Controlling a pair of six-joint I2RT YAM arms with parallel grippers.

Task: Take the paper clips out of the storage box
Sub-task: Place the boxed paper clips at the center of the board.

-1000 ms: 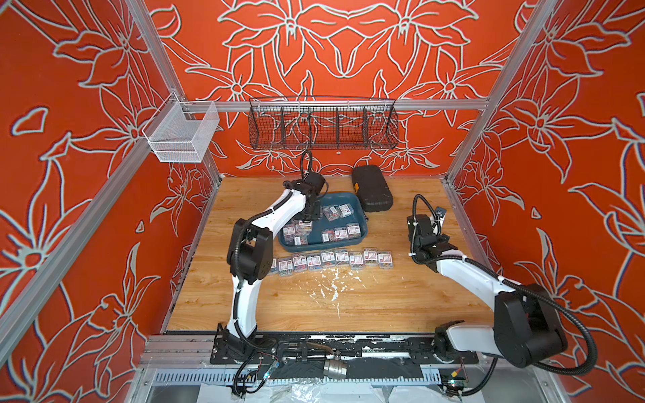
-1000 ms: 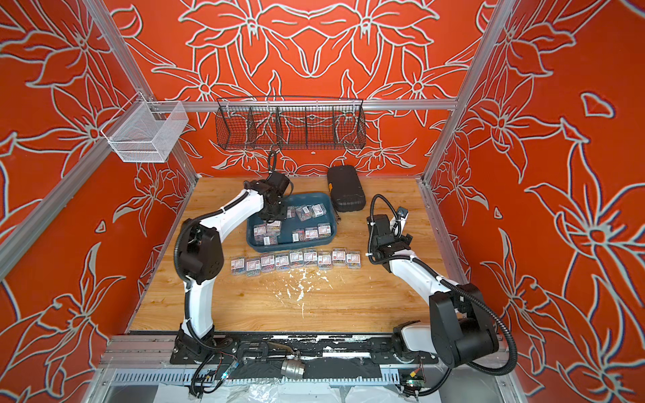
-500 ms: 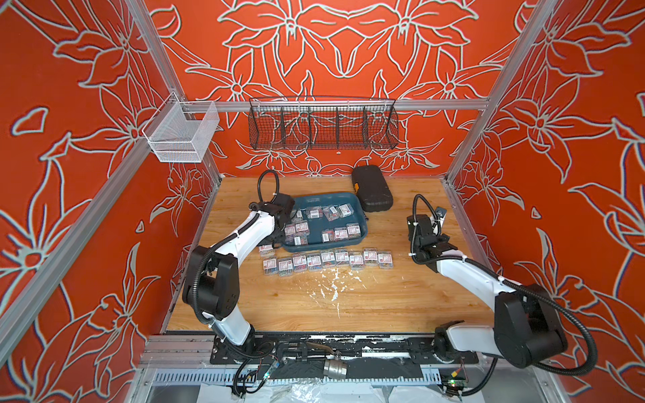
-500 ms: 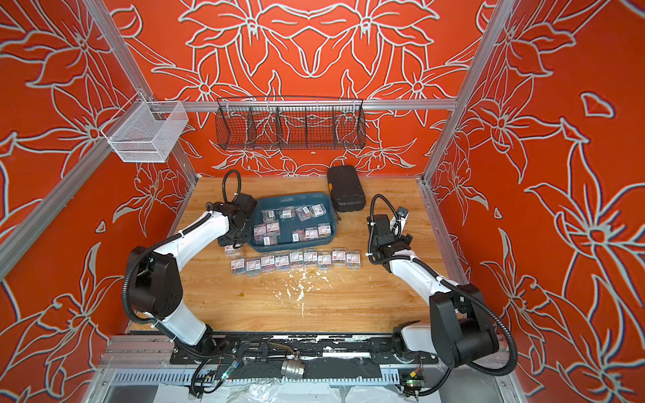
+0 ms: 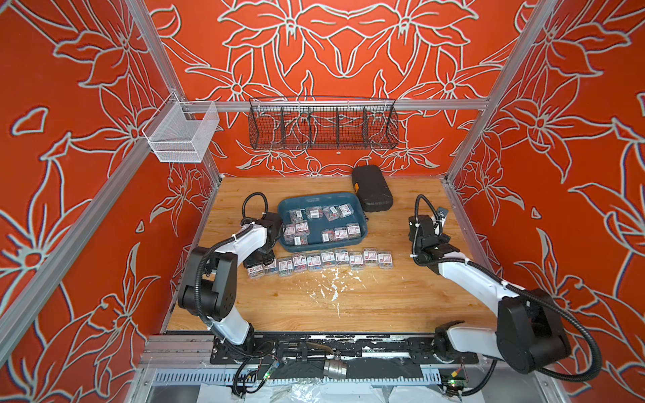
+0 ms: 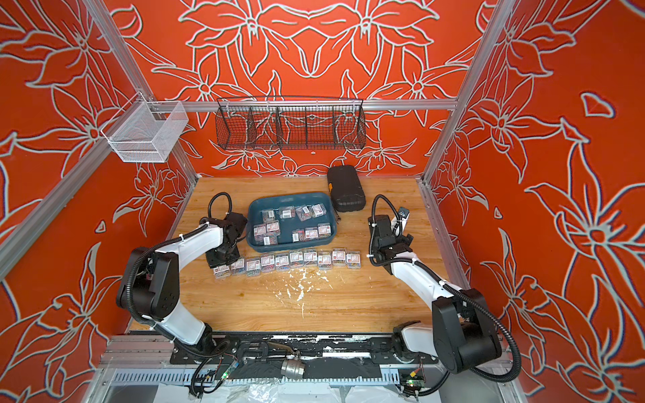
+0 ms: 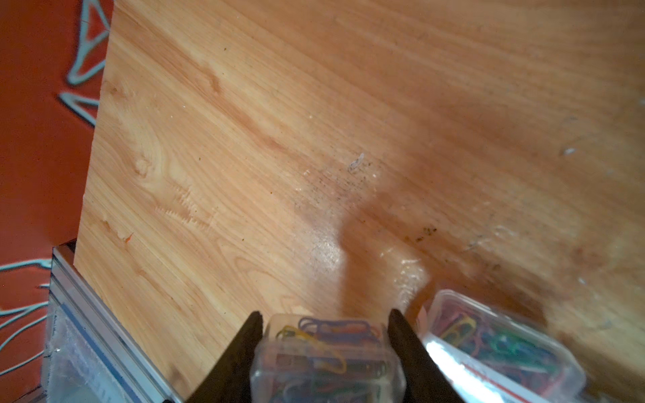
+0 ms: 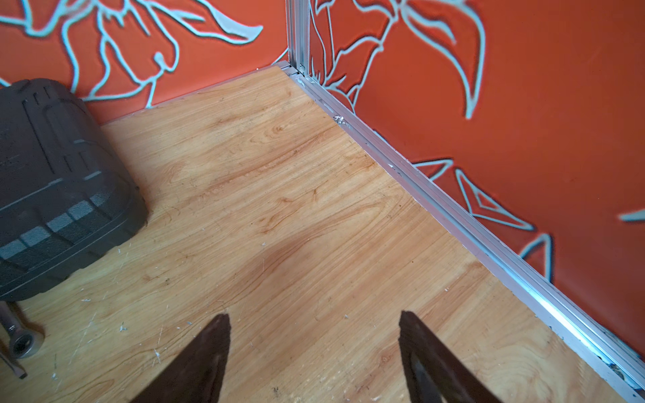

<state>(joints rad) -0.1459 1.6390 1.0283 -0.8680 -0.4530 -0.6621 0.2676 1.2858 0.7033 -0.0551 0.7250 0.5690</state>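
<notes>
The dark teal storage box [image 5: 314, 197] [image 6: 286, 199] sits at mid-table and holds several small clear boxes of paper clips [image 5: 340, 233]. A row of more such boxes [image 5: 328, 259] [image 6: 296, 258] lies on the wood just in front of it. My left gripper [image 5: 256, 263] [image 7: 324, 315] is at the left end of that row, shut on one box of paper clips [image 7: 326, 356], low over the table beside a neighbouring box [image 7: 488, 345]. My right gripper [image 5: 421, 223] [image 8: 314, 315] stands open over bare wood at the right, with nothing between its fingers.
A black hard case [image 5: 371, 188] [image 8: 52, 181] lies behind the storage box, with a small metal tool [image 8: 21, 340] by it. A black wire basket [image 5: 323, 124] and a white mesh basket [image 5: 181, 134] hang on the walls. White flecks [image 5: 331, 286] mark the wood.
My left arm has swung from over the storage box out to the front left and down to the row's left end, with a box in its jaws. The right arm has stayed put.
</notes>
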